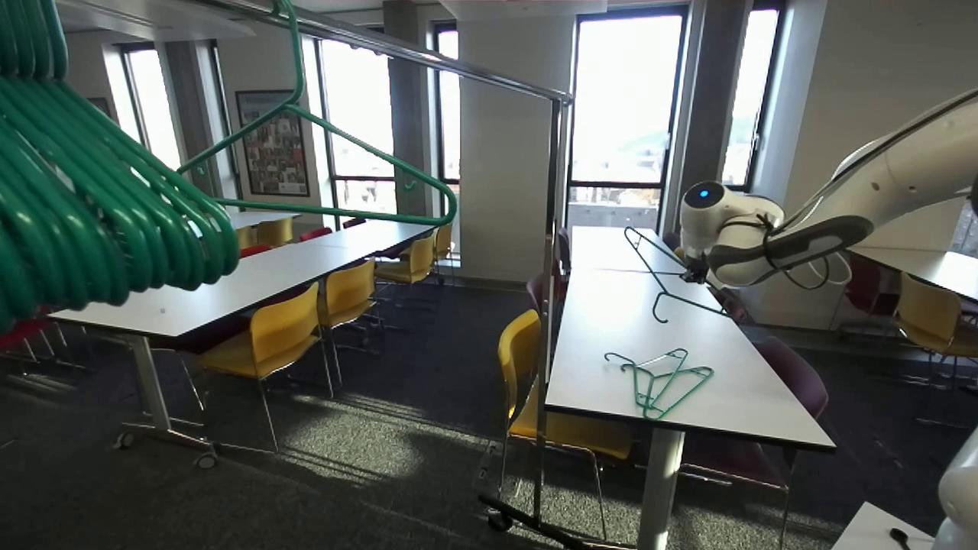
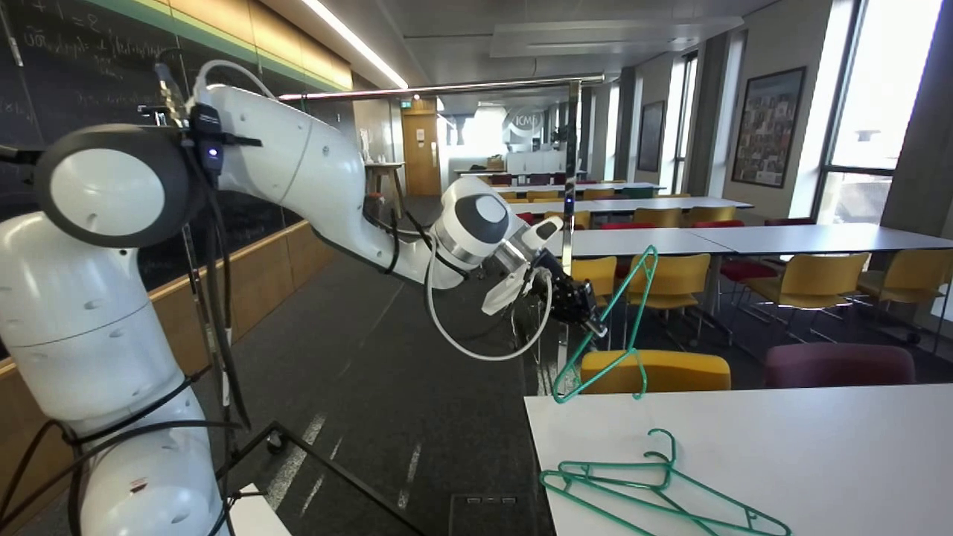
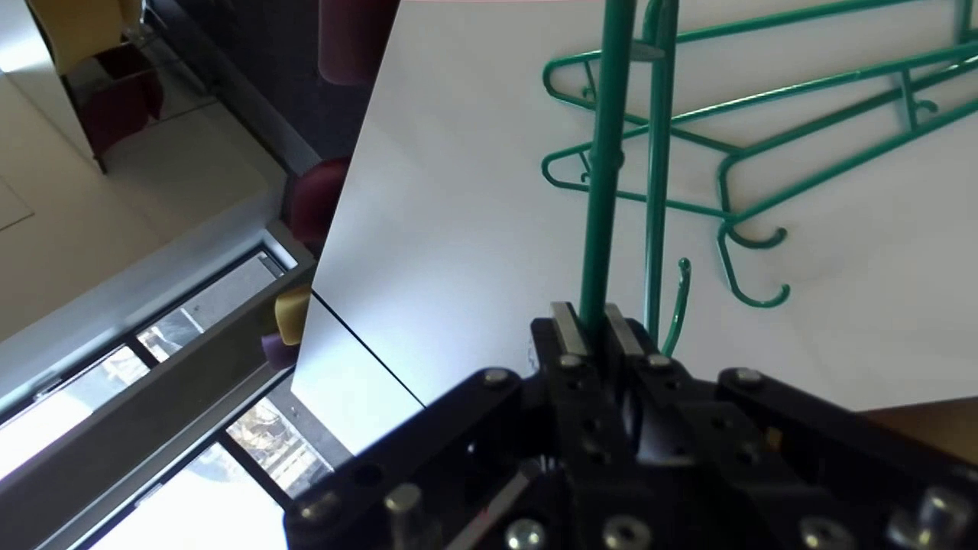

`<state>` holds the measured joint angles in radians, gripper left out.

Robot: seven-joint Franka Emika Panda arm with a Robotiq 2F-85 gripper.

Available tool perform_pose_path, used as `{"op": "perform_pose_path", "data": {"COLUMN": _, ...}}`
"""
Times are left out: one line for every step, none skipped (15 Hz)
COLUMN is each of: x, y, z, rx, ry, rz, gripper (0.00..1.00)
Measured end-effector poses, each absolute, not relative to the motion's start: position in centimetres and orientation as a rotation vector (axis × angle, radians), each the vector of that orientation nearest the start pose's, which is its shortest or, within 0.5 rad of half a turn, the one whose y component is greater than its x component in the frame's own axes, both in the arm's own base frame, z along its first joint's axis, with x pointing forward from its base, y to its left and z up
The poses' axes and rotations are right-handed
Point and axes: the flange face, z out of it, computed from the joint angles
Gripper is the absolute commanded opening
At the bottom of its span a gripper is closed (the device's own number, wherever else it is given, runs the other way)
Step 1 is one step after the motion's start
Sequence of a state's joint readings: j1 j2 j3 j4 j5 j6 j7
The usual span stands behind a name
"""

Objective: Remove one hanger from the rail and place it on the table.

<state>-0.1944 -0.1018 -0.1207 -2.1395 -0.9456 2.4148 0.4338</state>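
A green hanger [image 2: 633,351] is pinched by its long bottom bar in my gripper [image 3: 592,328], whose fingers are shut around it. In both exterior views it is tilted, hook pointing down, over the white table [image 1: 603,321]. The hook does not touch the tabletop. Two more green hangers [image 3: 728,221] lie overlapped on the table, beneath the held one in the wrist view. The silver rail [image 1: 489,75] runs across the upper part of both exterior views. Green hangers hang from it in an exterior view: a tight bunch [image 1: 114,206] and one apart [image 1: 370,211].
The rack's upright pole [image 1: 552,252] stands beside the table. Yellow chairs [image 1: 519,359] and a purple chair [image 2: 841,376] are tucked along the table sides. A second white table [image 1: 252,279] lies beyond the rack.
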Motion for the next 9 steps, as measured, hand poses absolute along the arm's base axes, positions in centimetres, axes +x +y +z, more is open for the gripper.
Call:
{"op": "perform_pose_path", "data": {"x": 51.4, "y": -17.5, "z": 50.3, "rx": 2.396, "ry": -0.161, "rz": 0.509, "gripper": 0.09}}
{"op": "perform_pose_path", "data": {"x": 50.6, "y": -17.4, "z": 51.0, "rx": 2.400, "ry": -0.159, "rz": 0.518, "gripper": 0.09}}
{"op": "perform_pose_path", "data": {"x": 50.2, "y": -17.3, "z": 51.1, "rx": 2.401, "ry": -0.160, "rz": 0.521, "gripper": 0.09}}
{"op": "perform_pose_path", "data": {"x": 50.0, "y": -17.2, "z": 51.1, "rx": 2.403, "ry": -0.159, "rz": 0.521, "gripper": 0.09}}
{"op": "perform_pose_path", "data": {"x": 49.9, "y": -17.2, "z": 50.9, "rx": 2.406, "ry": -0.157, "rz": 0.518, "gripper": 0.09}}
{"op": "perform_pose_path", "data": {"x": 49.9, "y": -17.1, "z": 50.7, "rx": 2.408, "ry": -0.156, "rz": 0.514, "gripper": 0.09}}
{"op": "perform_pose_path", "data": {"x": 49.9, "y": -17.1, "z": 50.6, "rx": 2.409, "ry": -0.155, "rz": 0.512, "gripper": 0.09}}
{"op": "perform_pose_path", "data": {"x": 49.9, "y": -17.2, "z": 50.6, "rx": 2.410, "ry": -0.155, "rz": 0.511, "gripper": 0.09}}
{"op": "perform_pose_path", "data": {"x": 49.9, "y": -17.2, "z": 50.6, "rx": 2.410, "ry": -0.155, "rz": 0.512, "gripper": 0.09}}
